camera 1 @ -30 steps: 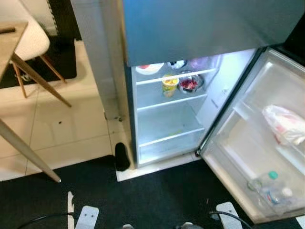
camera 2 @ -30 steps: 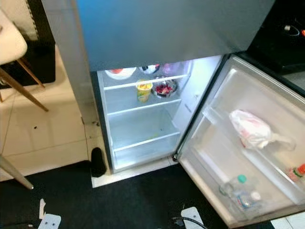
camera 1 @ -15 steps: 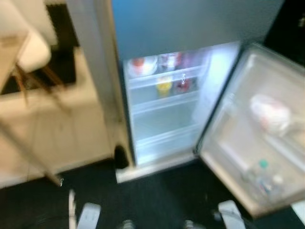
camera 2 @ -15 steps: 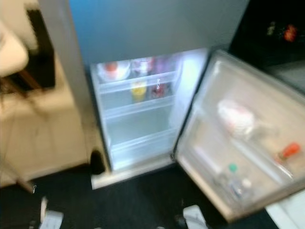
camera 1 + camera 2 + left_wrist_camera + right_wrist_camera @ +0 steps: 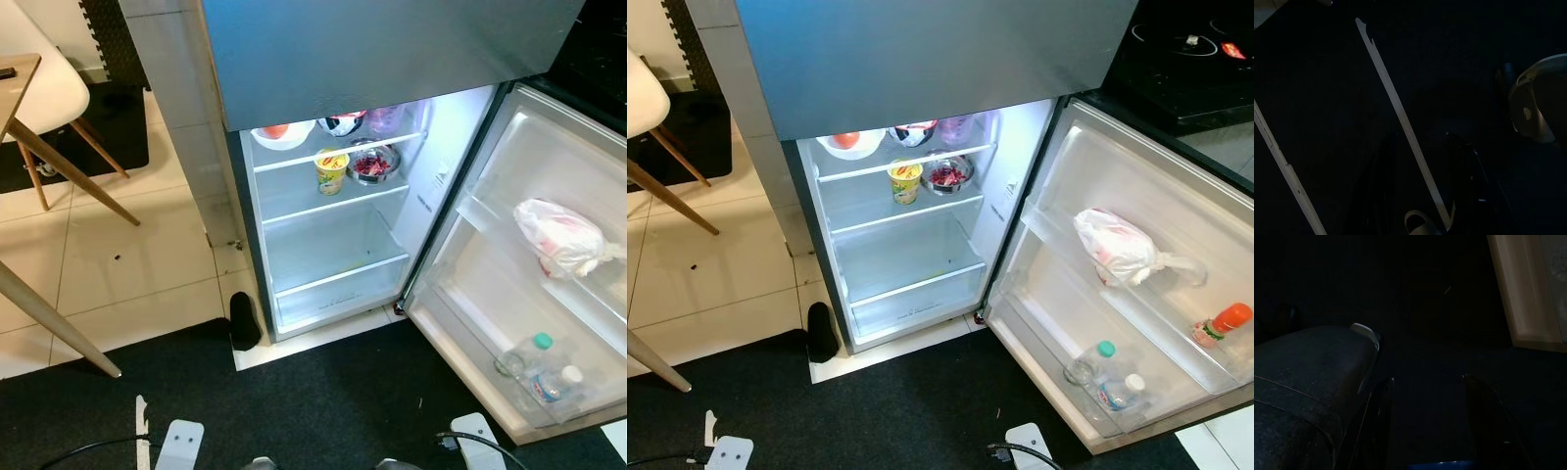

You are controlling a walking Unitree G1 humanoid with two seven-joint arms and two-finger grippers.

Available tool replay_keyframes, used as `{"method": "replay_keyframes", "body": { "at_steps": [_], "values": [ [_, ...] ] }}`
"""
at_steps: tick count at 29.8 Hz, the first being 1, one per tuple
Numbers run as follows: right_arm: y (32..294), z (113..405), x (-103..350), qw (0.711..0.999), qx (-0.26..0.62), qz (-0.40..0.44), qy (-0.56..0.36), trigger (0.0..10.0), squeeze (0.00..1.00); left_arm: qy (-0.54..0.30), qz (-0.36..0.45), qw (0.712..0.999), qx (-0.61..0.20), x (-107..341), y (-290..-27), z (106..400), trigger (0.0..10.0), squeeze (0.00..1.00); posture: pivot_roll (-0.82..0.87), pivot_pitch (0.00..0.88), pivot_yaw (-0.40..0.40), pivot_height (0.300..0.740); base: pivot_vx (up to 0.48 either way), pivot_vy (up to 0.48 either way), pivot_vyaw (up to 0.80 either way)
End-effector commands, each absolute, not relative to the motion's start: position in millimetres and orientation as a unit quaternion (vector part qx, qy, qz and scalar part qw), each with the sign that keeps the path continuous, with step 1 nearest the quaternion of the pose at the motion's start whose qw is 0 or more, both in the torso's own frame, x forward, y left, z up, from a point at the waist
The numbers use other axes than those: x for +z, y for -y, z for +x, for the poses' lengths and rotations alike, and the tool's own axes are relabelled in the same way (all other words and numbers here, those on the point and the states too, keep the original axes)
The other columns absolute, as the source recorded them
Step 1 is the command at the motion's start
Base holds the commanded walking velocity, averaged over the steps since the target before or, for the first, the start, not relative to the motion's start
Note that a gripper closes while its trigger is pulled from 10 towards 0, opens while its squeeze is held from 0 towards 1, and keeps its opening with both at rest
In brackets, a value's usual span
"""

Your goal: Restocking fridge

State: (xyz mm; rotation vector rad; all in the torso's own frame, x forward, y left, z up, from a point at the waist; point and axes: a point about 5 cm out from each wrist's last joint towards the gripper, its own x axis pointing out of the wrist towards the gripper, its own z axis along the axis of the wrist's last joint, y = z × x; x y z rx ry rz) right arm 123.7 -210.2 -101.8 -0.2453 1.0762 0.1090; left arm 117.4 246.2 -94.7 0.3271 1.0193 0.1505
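Observation:
The fridge (image 5: 333,255) stands before me with its lower door (image 5: 480,294) swung open to my right. On its top shelf are a white bowl (image 5: 282,133) and other dishes. The shelf below holds a yellow cup (image 5: 331,170) and a metal bowl of red food (image 5: 372,164). The lower shelves are bare. In the door rest a tied plastic bag (image 5: 558,237), two water bottles (image 5: 537,367) and an orange-capped bottle (image 5: 1222,324). My left gripper (image 5: 1420,196) hangs open over the dark mat, holding nothing. My right gripper (image 5: 1432,426) hangs open beside my leg, also holding nothing.
A black object (image 5: 243,320) lies on the floor at the fridge's left corner. A wooden table leg (image 5: 59,323) and a white chair (image 5: 54,88) stand to my left on pale tiles. A dark cooktop (image 5: 1185,59) is at the far right. A cable (image 5: 470,446) runs from each of my arms.
The camera has swung a little, blurred half a second ago and sharp now, so the fridge sits further left in the picture. Nothing in the fridge has moved.

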Motion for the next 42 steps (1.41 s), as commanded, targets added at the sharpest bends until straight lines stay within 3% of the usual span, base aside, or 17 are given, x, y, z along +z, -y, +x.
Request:
{"method": "replay_keyframes", "body": {
  "at_steps": [1, 24, 40, 42],
  "values": [
    [211.8, 120.7, -102.4, 0.85, 0.041, -0.109, -0.513, 10.0, 0.0, -0.499, 0.156, 0.85, 0.065, -97.4, -245.6, 109.6, 10.0, 0.0, -0.06, 0.072, -0.045, 0.74, 0.0, -0.337, 0.0],
    [211.4, 119.3, -103.0, 0.85, 0.039, -0.106, -0.515, 10.0, 0.0, -0.494, 0.163, 0.852, 0.06, -96.9, -245.9, 110.2, 10.0, 0.0, -0.06, 0.073, -0.046, 0.74, 0.0, -0.468, 0.0],
    [212.3, 119.8, -102.7, 0.85, 0.037, -0.105, -0.515, 10.0, 0.0, -0.491, 0.153, 0.855, 0.061, -97.3, -243.2, 110.5, 10.0, 0.0, -0.06, 0.073, -0.047, 0.74, 0.0, 0.0, 0.0],
    [217.7, 115.9, -103.9, 0.841, 0.004, -0.102, -0.532, 10.0, 0.0, -0.491, 0.154, 0.855, 0.061, -97.2, -243.5, 110.5, 10.0, 0.0, -0.06, 0.074, -0.048, 0.74, 0.0, 0.0, 0.0]
  ]
}}
